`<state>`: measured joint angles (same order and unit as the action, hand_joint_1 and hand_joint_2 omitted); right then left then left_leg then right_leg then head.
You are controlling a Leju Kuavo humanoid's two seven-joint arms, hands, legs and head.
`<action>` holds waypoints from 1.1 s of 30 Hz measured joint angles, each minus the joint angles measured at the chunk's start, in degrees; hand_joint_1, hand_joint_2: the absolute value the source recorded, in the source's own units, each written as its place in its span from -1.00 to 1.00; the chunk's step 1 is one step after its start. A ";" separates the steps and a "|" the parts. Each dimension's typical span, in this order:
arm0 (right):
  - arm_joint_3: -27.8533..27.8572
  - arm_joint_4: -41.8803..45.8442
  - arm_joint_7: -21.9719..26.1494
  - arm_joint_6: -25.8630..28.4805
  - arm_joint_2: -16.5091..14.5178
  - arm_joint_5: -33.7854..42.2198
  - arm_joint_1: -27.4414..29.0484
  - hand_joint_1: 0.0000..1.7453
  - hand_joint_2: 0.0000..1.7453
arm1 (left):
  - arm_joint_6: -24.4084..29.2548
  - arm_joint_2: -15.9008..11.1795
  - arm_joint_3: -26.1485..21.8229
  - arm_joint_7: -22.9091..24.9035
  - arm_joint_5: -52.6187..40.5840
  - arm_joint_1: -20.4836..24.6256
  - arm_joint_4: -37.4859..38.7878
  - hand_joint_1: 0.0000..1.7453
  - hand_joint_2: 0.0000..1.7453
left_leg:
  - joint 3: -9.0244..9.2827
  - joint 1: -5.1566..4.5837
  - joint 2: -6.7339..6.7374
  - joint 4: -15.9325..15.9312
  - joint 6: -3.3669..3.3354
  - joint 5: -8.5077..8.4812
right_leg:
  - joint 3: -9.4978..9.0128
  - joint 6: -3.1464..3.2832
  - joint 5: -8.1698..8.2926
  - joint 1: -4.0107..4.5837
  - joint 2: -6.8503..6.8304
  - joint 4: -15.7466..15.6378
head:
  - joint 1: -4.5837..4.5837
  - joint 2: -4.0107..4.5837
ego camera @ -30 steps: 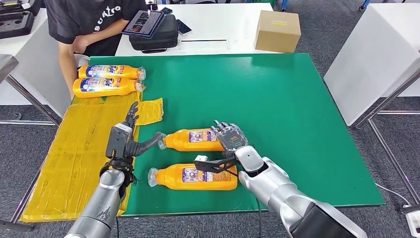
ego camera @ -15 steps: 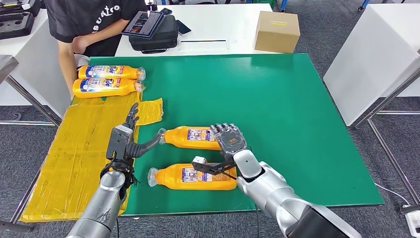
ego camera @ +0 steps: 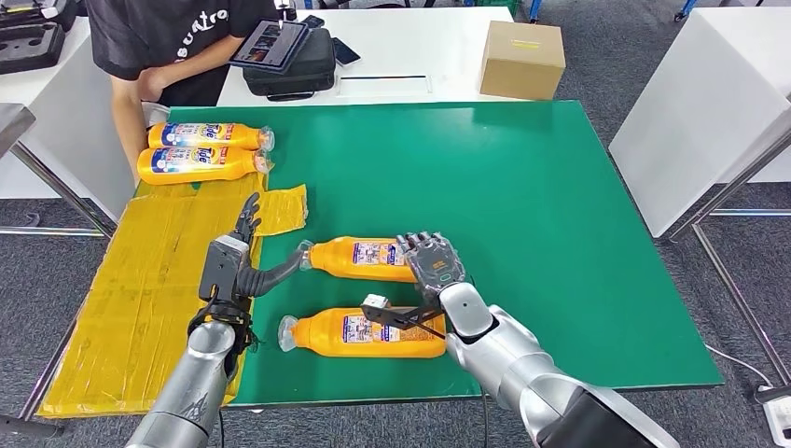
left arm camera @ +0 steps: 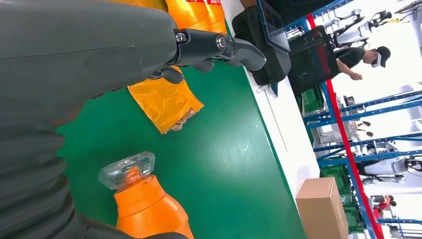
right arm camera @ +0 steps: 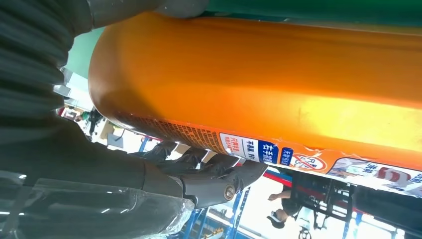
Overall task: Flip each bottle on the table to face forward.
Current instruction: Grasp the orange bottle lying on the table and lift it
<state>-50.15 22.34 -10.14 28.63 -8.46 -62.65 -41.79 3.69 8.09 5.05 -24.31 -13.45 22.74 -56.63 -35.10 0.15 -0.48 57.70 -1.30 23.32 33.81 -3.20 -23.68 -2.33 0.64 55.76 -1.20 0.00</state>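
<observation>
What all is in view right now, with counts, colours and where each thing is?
Detergent bottles: four, orange, lying on their sides; two mid-table, two at the far left corner.
Table: one, green top.
Taped sheet: one, yellow, along the table's left edge.
Cardboard box: one, brown, on the white table behind.
Bag: one, black, on the white table, a tablet resting on it.
Person: one, black shirt, at the far left corner.
Left robot hand: grey, thumb by the farther middle bottle's cap.
Right robot hand: grey, gripping that bottle's base end.
</observation>
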 joint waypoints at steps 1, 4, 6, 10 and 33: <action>0.39 0.01 0.57 0.96 0.00 0.37 0.13 1.00 1.00 | 0.07 -0.01 0.00 0.03 0.04 0.00 0.00 -1.00 1.00 | -0.01 0.00 0.00 0.00 0.00 0.00 | 0.00 0.00 0.00 0.00 0.00 0.00 | 0.00 -0.01; 2.45 0.84 4.08 4.09 0.01 3.00 1.00 1.00 1.00 | 0.45 -0.02 -0.01 0.18 0.16 -0.18 -0.11 -1.00 1.00 | -0.07 0.00 -0.01 0.00 0.00 -0.01 | 0.02 0.00 0.00 0.01 -0.01 0.02 | 0.00 -0.01; 4.69 3.37 7.31 5.68 0.07 5.77 2.12 1.00 1.00 | 0.75 -0.02 -0.02 0.42 0.19 -0.68 -0.61 -1.00 1.00 | -0.09 0.00 -0.02 0.00 0.00 0.00 | 0.04 0.00 0.00 0.01 -0.01 0.02 | -0.01 -0.01; 9.79 13.77 10.08 6.38 1.14 8.52 5.83 1.00 1.00 | 1.05 -0.04 -0.03 0.94 0.18 -2.31 -2.41 -1.00 1.00 | -0.16 0.00 -0.08 0.00 0.00 0.00 | 0.11 0.01 -0.02 0.00 -0.06 0.00 | -0.01 -0.01; 23.58 41.49 23.60 4.73 2.84 25.72 17.42 1.00 1.00 | -3.13 0.00 0.70 3.17 3.50 -4.57 -8.05 -1.00 1.00 | -0.23 0.00 -0.07 0.00 0.00 0.00 | 0.14 0.01 -0.02 0.00 -0.06 0.00 | 0.00 -0.02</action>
<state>-26.56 63.82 13.46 33.36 -5.62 -36.94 -24.37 0.56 8.09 5.75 -21.14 -9.94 18.17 -64.68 -35.33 0.15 -0.55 57.70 -1.30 23.32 33.95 -3.18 -23.69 -2.32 0.58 55.76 -1.20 -0.02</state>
